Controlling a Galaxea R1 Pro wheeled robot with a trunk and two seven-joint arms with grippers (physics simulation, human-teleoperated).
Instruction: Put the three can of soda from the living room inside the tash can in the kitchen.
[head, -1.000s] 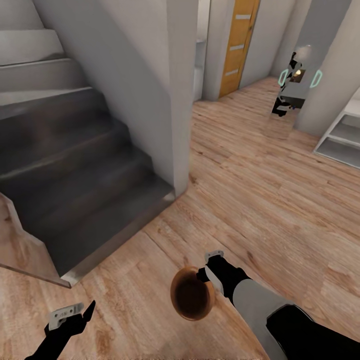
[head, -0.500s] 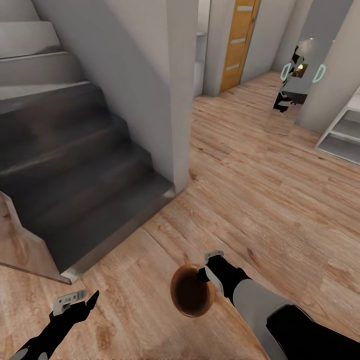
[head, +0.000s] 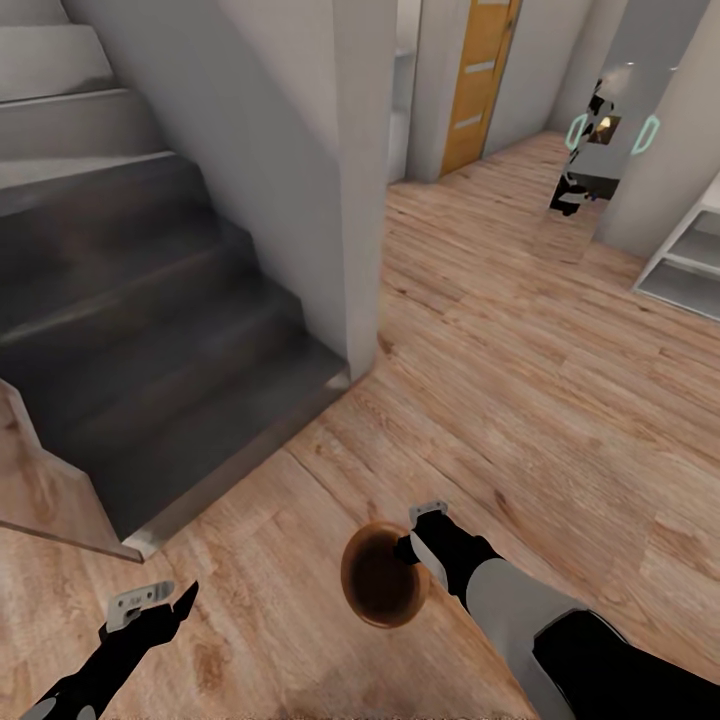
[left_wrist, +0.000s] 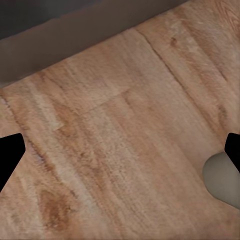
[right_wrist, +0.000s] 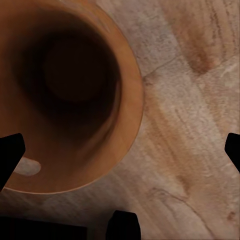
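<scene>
Right claw (head: 412, 537) is open over the trash can on plank floor (head: 520, 380).

dark staircase (head: 150, 330), plank floor (head: 520, 380), orange door (head: 480, 80)

Left gripper (head: 150, 605) low and forward, fingers spread; right gripper (head: 415, 535) outstretched, jaws open.

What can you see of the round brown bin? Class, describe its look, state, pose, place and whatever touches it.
The trash can is a small round bin, glossy copper-brown outside with a dark brown inside that looks empty. It stands upright on the wood plank floor, its open mouth facing up. The right gripper is open at its rim. The staircase stands well clear to the robot's left.
</scene>
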